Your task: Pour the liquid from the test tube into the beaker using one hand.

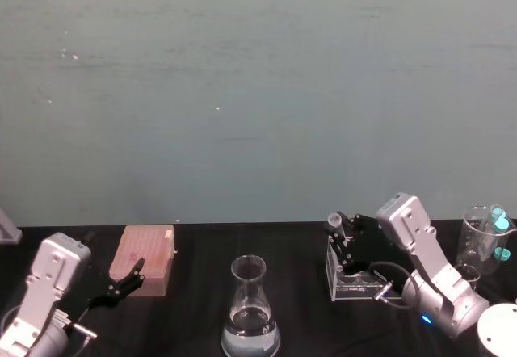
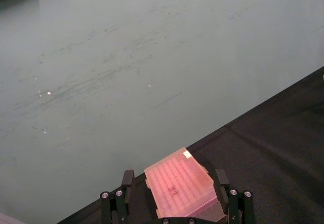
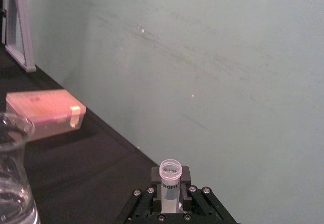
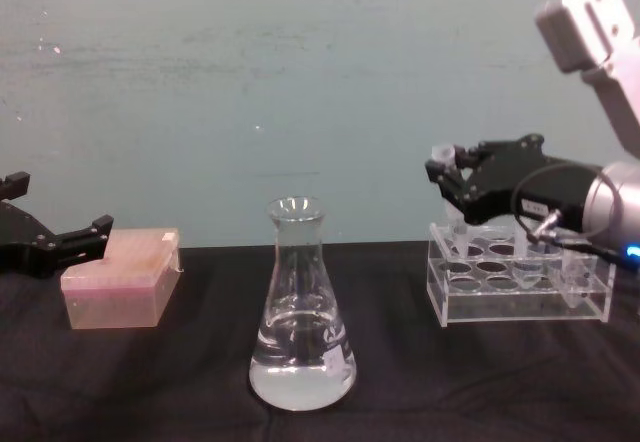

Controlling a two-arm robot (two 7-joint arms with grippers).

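- The right tool (image 3: pixel 171 187) lies closest in the right wrist view, its two black fingers clamped on the test tube (image 3: pixel 170 171) just under the clear rim. The open mouth stands free above them.
- The test tube stands about upright in that grip, uncapped, with printed lettering on its wall. I cannot tell from here whether the liquid is inside; the wall is too small and glary to read a level.
- In the chest view the tube is held over the end of the clear acrylic tube rack (image 4: pixel 520 282) nearer the flask, well above the black bench (image 4: pixel 500 382).
- I'd expect the tube to be light, stiff and smooth-walled, so it could slide or twist in the pads as it tips. The hold high on the wall suits pouring, since it keeps the lip clear. A gentle tilt seems wise with no cap on.
- The Erlenmeyer flask (image 4: pixel 300 312) stands upright near the middle of the bench, well apart from the rack, with clear liquid pooled in its base. It is glass, so a knock from the tool could chip it. The wide base should keep it steady, but the narrow neck leaves little room for the stream.
- A glass beaker (image 1: pixel 483 240) holding teal-capped tubes stands beyond the right arm.
- The left tool (image 1: pixel 128 279) is parked with its jaws apart, just beside a pink pipette-tip box (image 4: pixel 120 277).
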